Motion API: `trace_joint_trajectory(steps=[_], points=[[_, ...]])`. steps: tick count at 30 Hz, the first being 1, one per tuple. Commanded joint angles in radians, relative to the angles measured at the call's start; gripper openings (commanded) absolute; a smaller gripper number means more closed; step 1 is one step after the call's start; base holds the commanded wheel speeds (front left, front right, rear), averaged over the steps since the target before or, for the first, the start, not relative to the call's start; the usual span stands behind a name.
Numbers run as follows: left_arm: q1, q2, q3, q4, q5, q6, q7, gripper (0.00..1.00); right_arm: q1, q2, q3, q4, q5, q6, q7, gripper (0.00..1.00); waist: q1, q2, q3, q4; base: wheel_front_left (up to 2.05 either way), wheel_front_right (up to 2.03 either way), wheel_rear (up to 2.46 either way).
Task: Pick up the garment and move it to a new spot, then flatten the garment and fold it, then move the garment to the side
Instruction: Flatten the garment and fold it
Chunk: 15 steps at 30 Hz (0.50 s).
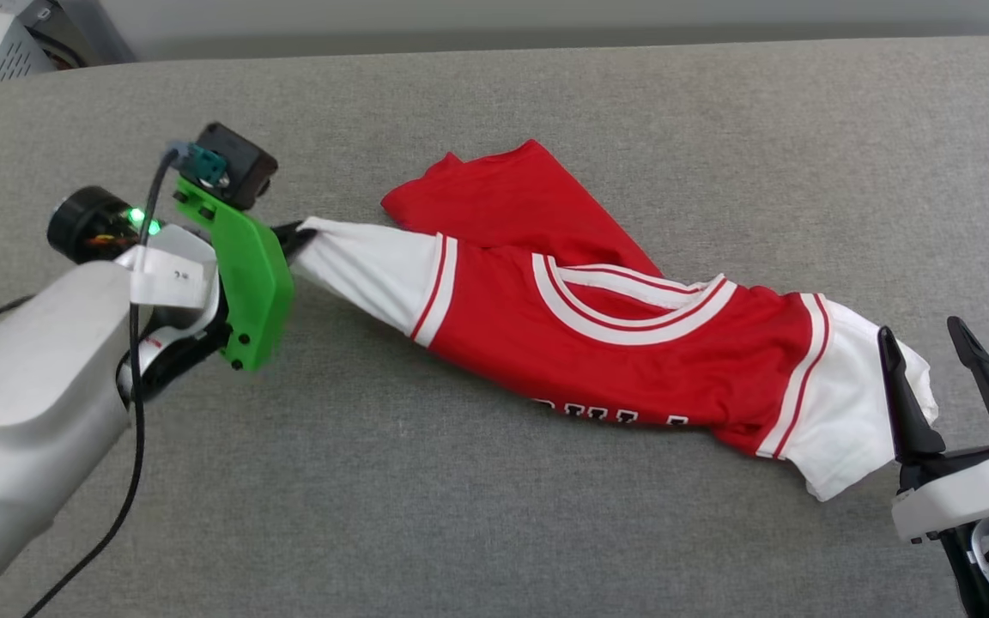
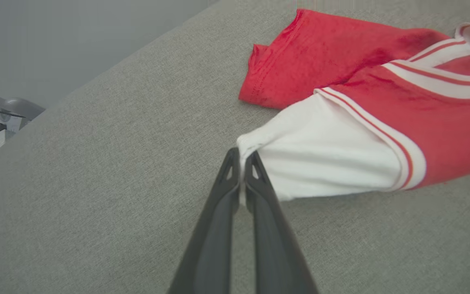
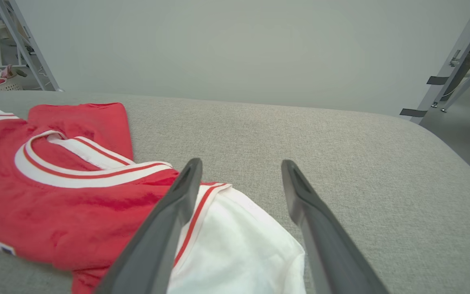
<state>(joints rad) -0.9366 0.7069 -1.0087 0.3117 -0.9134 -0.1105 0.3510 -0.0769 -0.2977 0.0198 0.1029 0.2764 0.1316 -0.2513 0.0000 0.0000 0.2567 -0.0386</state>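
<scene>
Red-and-white garment [image 1: 615,343]: one, rumpled across middle of grey padded top [image 1: 460,481]. Pick-up step judged in hand. Left gripper [image 2: 241,157] pinched together on tip of left sleeve [image 1: 366,266]. Right gripper [image 1: 921,328] spread apart at right sleeve [image 1: 846,412], gripping nothing. Next: pull left sleeve further left, open left, keep right open. Count: two grippers, two sleeves.

Grey woven surface [image 1: 494,515] before me, rounded at its far corners, red-and-white garment [image 1: 632,360] lying crumpled across it, white sleeves stretched toward either side
</scene>
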Motion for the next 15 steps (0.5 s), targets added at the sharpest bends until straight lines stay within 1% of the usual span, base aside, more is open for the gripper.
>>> trace_joint_trajectory(steps=[1,4,8,11,12,15], points=[[-0.030,0.002,0.011,0.007,0.002,0.007,-0.008,0.00,-0.014,0.000,0.000,-0.007,-0.006,-0.001,-0.008,1.00,0.0000,0.0000,0.022,-0.018,0.00,0.00,0.00],[-0.064,-0.011,0.025,0.043,0.003,0.010,-0.012,0.00,-0.030,0.000,-0.004,-0.015,-0.010,-0.001,-0.009,1.00,0.0000,0.0000,0.052,-0.040,0.00,0.00,0.00],[-0.104,-0.041,0.042,0.138,0.007,0.019,-0.034,0.00,-0.055,0.010,-0.014,-0.034,-0.019,-0.001,-0.010,1.00,0.0000,0.0000,0.099,-0.073,0.00,0.00,0.00],[-0.118,-0.062,0.042,0.250,0.015,0.024,-0.050,0.00,-0.069,0.022,-0.020,-0.051,-0.025,-0.001,-0.010,1.00,0.0000,0.0000,0.131,-0.100,0.00,0.00,0.00],[-0.106,-0.083,0.038,0.370,0.005,0.024,-0.052,0.00,-0.072,0.031,-0.027,-0.060,-0.030,-0.001,-0.010,1.00,0.0000,0.0000,0.148,-0.118,0.00,0.00,0.00],[-0.083,-0.096,0.024,0.462,0.000,0.016,-0.048,0.00,-0.071,0.036,-0.033,-0.064,-0.034,-0.001,-0.010,1.00,0.0000,0.0000,0.153,-0.127,0.00,0.00,0.00]])
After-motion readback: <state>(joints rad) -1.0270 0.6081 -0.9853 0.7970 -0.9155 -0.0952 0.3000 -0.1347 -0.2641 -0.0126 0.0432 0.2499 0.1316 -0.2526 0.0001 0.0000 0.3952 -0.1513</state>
